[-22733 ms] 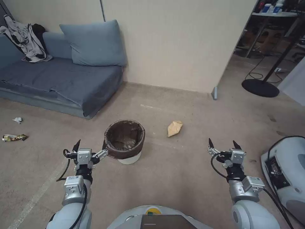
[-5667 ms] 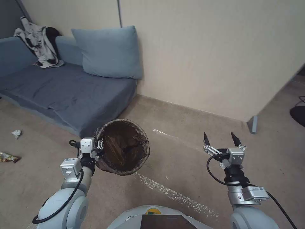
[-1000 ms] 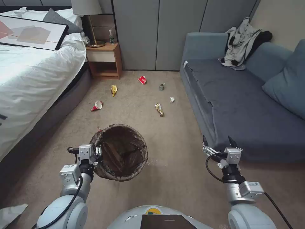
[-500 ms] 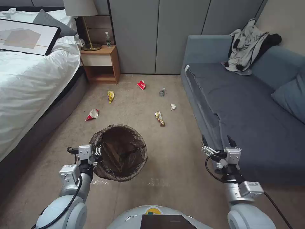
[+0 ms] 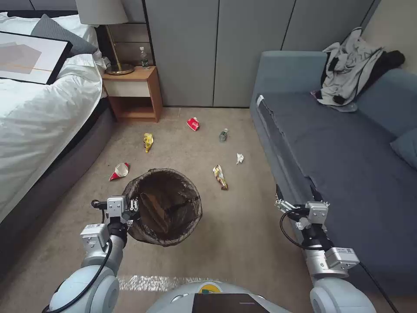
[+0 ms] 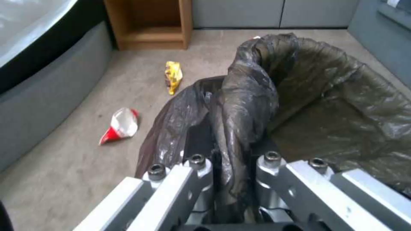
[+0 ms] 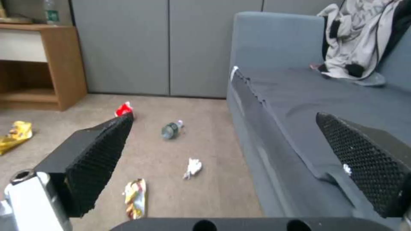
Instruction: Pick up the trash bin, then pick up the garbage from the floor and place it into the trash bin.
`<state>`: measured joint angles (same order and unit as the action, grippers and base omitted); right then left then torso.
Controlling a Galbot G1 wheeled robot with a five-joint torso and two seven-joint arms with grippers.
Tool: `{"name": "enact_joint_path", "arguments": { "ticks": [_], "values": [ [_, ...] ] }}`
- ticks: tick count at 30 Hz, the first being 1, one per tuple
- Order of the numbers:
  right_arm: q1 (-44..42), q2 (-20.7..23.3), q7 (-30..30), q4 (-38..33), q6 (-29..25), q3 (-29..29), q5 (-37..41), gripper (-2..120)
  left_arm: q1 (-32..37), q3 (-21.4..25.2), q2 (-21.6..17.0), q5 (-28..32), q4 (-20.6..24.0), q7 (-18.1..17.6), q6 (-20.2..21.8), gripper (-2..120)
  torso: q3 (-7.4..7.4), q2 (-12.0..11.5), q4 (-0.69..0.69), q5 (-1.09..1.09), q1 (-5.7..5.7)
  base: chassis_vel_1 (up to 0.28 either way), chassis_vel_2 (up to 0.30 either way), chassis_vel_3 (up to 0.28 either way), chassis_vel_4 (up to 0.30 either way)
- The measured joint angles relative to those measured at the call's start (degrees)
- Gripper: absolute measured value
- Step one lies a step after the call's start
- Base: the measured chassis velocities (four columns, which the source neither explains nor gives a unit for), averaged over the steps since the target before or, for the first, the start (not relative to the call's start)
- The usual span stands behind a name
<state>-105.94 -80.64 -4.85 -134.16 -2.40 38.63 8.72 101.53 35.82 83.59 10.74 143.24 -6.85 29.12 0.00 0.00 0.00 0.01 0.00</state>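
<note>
While litter dots the carpet, left end effector (image 5: 131, 208) grips trash bin (image 5: 163, 208) (rim pinched).

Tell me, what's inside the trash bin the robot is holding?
The left gripper holds the trash bin by its rim. Inside is the crinkled dark bag and a flat tan-brown piece, probably crumpled paper. The bottom underneath is covered, so anything else there stays hidden.

Lighting: even, soft indoor light; shadows faint. Brightest area: white bedding (image 5: 34, 113), near overexposed. Glare: pale sheen on the trash bin (image 5: 161, 206) liner's folds (image 6: 240, 96); bright patch on the carpet (image 5: 152, 282) near the robot's base. Distortion: head view wide-angle, wardrobe panels (image 5: 217, 52) lean outward. Focus: wrist views soft.
</note>
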Motion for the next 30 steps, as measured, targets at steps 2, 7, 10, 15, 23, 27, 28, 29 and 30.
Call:
{"name": "enact_joint_path", "arguments": {
  "ticks": [2, 7, 10, 15, 23, 27, 28, 29, 30],
  "values": [
    [0.0, 0.0, 0.0, 0.1, 0.0, 0.1, 0.0, 100, -0.1, 0.0, 0.0, 0.0, 0.0, 0.0, 0.0, 7, 0.00, 0.0, -0.03, -0.03, 0.00, -0.220, 0.215, 0.211, -0.215],
    [0.1, 0.0, -0.1, 0.1, -0.1, 0.0, 0.0, 100, -0.1, 0.1, 0.0, 0.0, 0.0, 0.0, 0.0, 7, 0.00, 0.0, 0.01, -0.03, 0.00, -0.208, 0.224, 0.213, -0.213],
    [0.1, 0.0, -0.1, 0.1, -0.1, 0.0, -0.1, 100, -0.1, 0.1, 0.0, 0.0, 0.0, 0.0, 0.0, 7, 0.00, 0.0, 0.00, 0.01, 0.00, -0.215, 0.214, 0.218, -0.202],
    [0.1, 0.0, -0.2, 0.1, -0.1, -0.1, -0.1, 100, 0.0, 0.1, 0.1, 0.1, 0.0, 0.0, 0.0, 7, 0.00, 0.0, 0.00, 0.01, 0.00, -0.219, 0.199, 0.204, -0.222],
    [0.1, 0.0, -0.2, 0.3, -0.3, 0.0, -0.1, 100, 0.0, 0.1, 0.1, 0.0, 0.0, 0.0, 0.0, 7, 0.00, 0.0, -0.01, -0.01, 0.00, -0.215, 0.216, 0.211, -0.205],
    [0.2, 0.2, 0.9, 0.5, 0.0, 0.2, -0.1, 100, 0.1, 0.1, 0.2, 0.0, 0.0, 0.0, 0.0, 7, 0.02, 0.0, 0.01, -0.01, 0.02, -0.110, 0.153, 0.141, -0.146],
    [0.4, 0.2, 1.0, 0.5, 0.2, 0.1, -0.1, 100, 0.1, 0.2, 0.2, 0.0, 0.0, 0.0, 0.1, 7, 0.02, 0.0, 0.01, -0.04, 0.01, -0.062, 0.105, 0.012, -0.060],
    [0.6, 0.3, 1.1, 0.6, 0.4, 0.1, -0.1, 100, 0.1, 0.2, 0.2, 0.0, 0.0, 0.0, 0.1, 7, 0.02, 0.0, 0.01, -0.03, 0.01, 0.000, 0.000, 0.000, 0.000],
    [0.8, 0.3, 1.2, 0.7, 0.6, 0.0, -0.1, 100, 0.2, 0.3, 0.2, 0.0, 0.0, 0.0, 0.1, 7, 0.01, 0.0, -0.01, -0.02, 0.01, 0.000, 0.000, 0.000, 0.000]
  ]
}}
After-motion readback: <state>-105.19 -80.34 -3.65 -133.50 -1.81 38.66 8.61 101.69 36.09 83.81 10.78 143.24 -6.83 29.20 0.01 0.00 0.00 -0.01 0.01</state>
